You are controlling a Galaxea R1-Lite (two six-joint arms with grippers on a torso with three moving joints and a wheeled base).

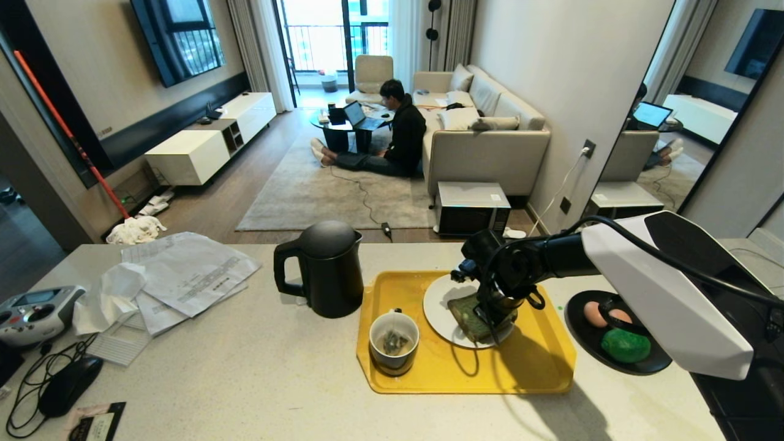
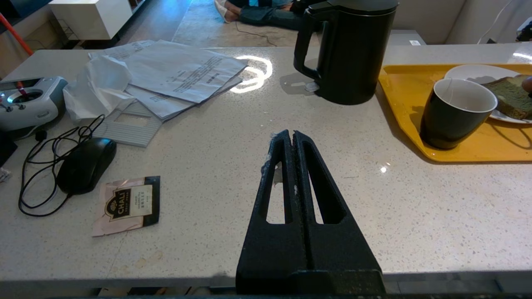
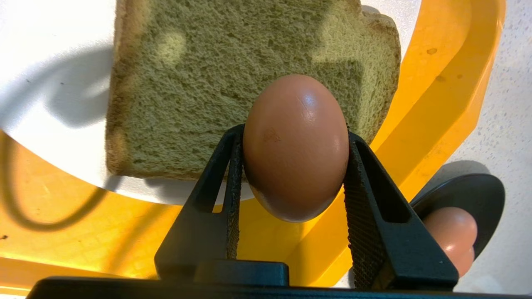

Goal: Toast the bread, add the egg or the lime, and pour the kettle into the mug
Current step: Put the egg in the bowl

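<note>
Egg (image 3: 296, 147) clamped in the right gripper (image 3: 293, 145) above the bread (image 3: 232, 74).

Bread lies flat on a white plate (image 1: 436, 300) inside the yellow tray (image 1: 539, 367); the mug (image 1: 394, 341) stands on that tray beside the plate, the kettle (image 1: 327, 269) just off the tray's edge. Beyond the tray's other side, a black dish (image 1: 585, 343) holds two more eggs (image 1: 593, 313) and the lime (image 1: 625, 345). Left gripper (image 2: 293, 135), fingers pressed together and empty, hangs over bare counter (image 2: 415, 207) short of the kettle.

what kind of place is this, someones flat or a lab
Most likely a lived-in flat: an open living room with a sofa, a wall-mounted TV and a balcony door, seen from a stone kitchen counter holding a kettle.
</note>
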